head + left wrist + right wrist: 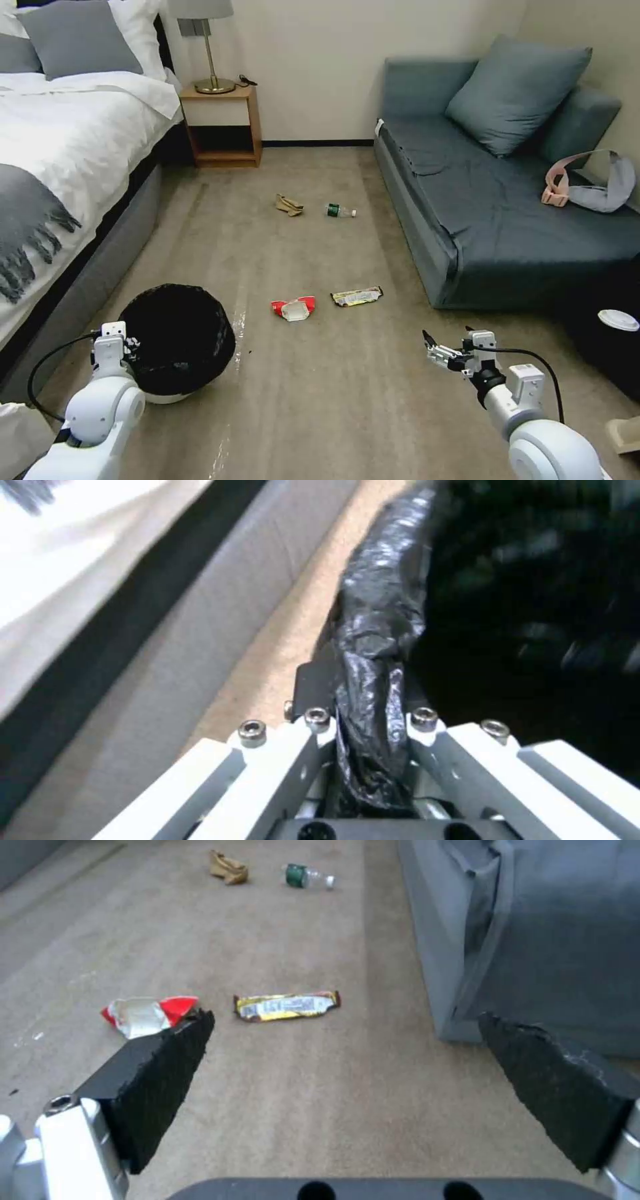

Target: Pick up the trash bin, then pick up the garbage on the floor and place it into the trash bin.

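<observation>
The left arm (100,413) extends forward and low on the robot's left side, wrist upward, a black cable looping from it. The left gripper (127,345) is clamped: its fingers (313,685) are closed on the bag-covered rim of the trash bin (177,337). The right arm (533,427) reaches forward on the right side, angled toward the centre, a cable arching over its wrist. The right gripper (430,347) hangs free in the air, its black pads (167,1075) spread wide apart and holding nothing.
</observation>
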